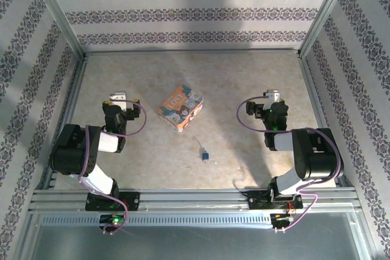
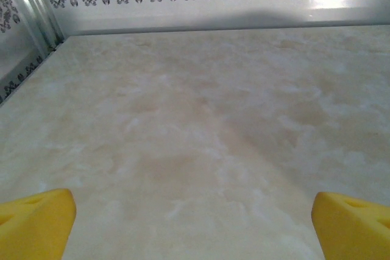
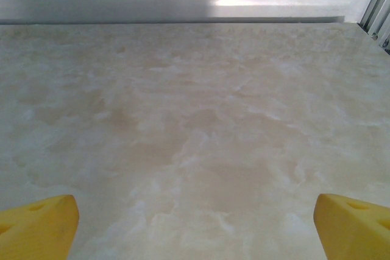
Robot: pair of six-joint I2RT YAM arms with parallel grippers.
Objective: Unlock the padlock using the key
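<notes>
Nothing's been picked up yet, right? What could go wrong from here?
The key is tiny and lies flat on the table, so a claw may slip off or push it away. The padlock lies loose, so it could slide unless held firmly. The left claw and right claw, both open, must work close together and might bump.

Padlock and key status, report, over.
Left end effector open, empty. Right end effector open, empty. Padlock on table centre, key lying loose nearer the bases, apart from it. Orange box between the end effectors.
</notes>
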